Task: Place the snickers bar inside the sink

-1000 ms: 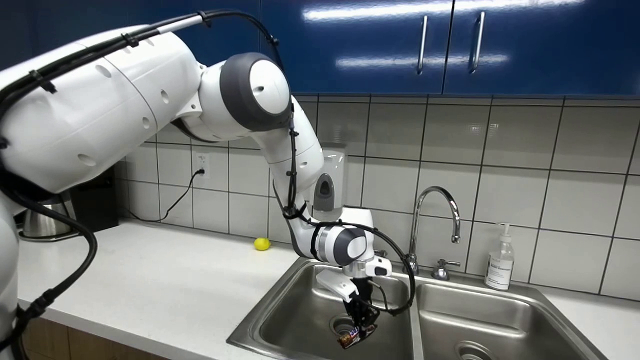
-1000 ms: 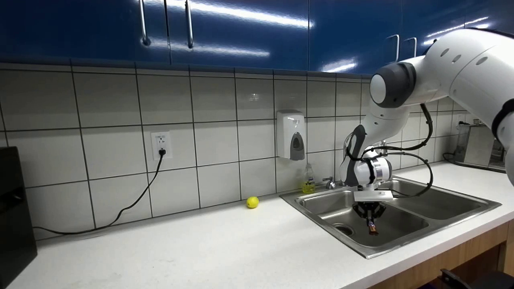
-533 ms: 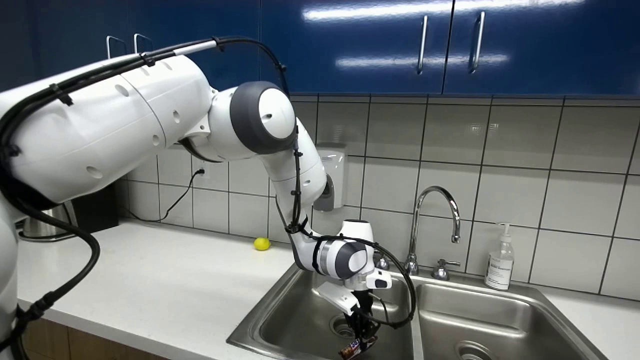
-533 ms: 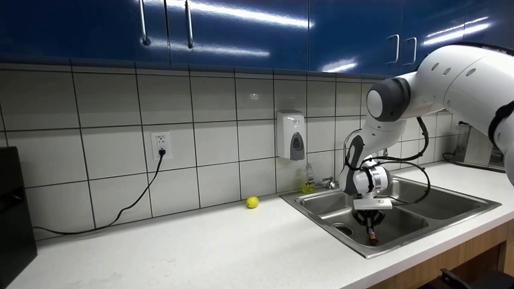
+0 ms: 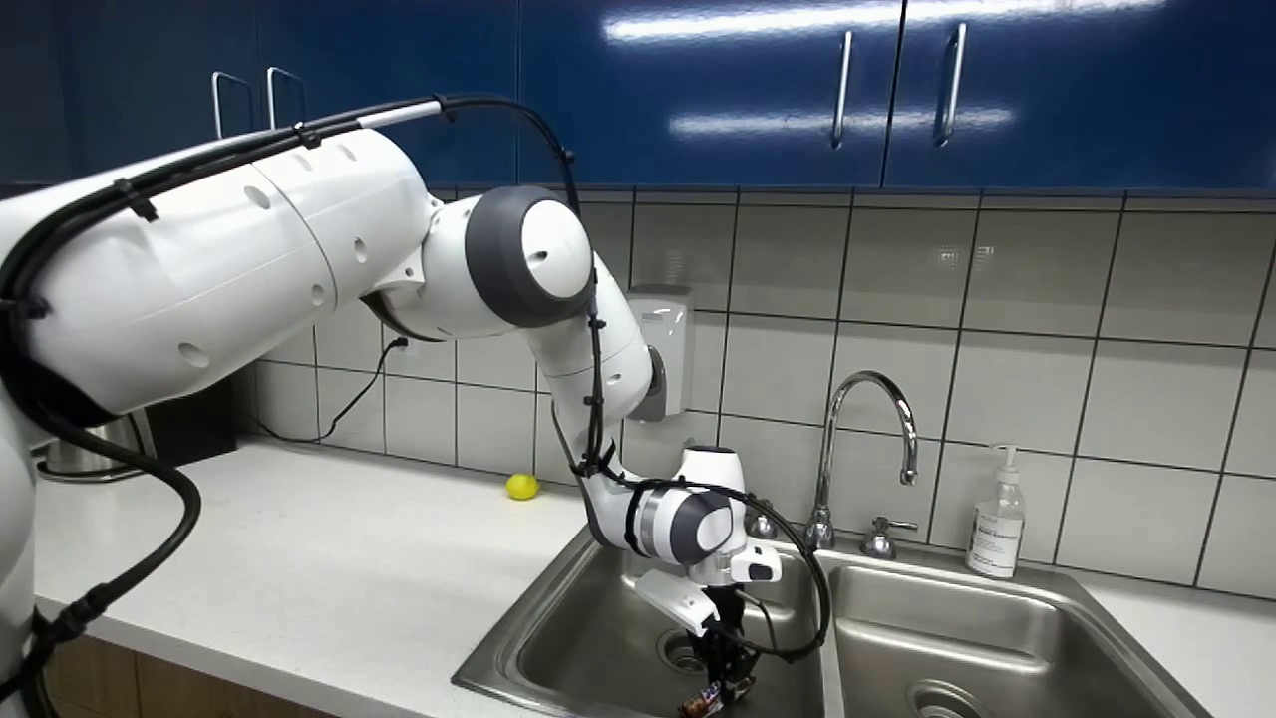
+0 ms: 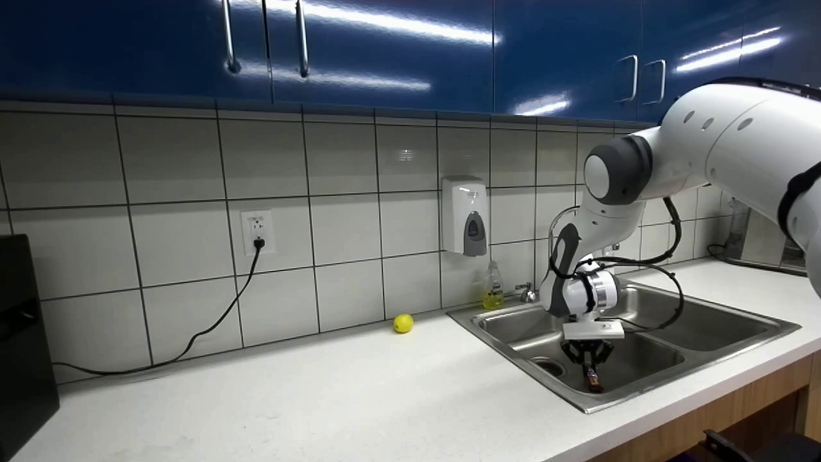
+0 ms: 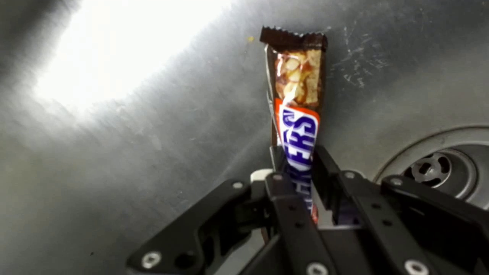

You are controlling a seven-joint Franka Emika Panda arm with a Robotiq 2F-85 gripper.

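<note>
Pincer (image 7: 299,158) is letting go of the bar (image 7: 297,84) low inside the sink (image 5: 583,638); placing is apparently underway. Next move is calling for opening fully, then lifting clear.

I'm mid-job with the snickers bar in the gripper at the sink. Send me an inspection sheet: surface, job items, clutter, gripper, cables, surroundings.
Surface: basin floor has scratches and a small yellow speck; white countertop alongside.
Snickers bar: wrapped, low in one basin; whether it touches the floor cannot be told.
Sink: steel, two basins.
Clutter: yellow ball on the countertop; pump bottle and a bottle of yellow liquid at the sink's back edge.
Gripper: opening to release the bar, pointing down.
Cables: arm cable loops over the sink; power cord plugged into the wall outlet.
Surroundings: tiled wall behind, blue cabinets above, dispenser on the wall.
</note>
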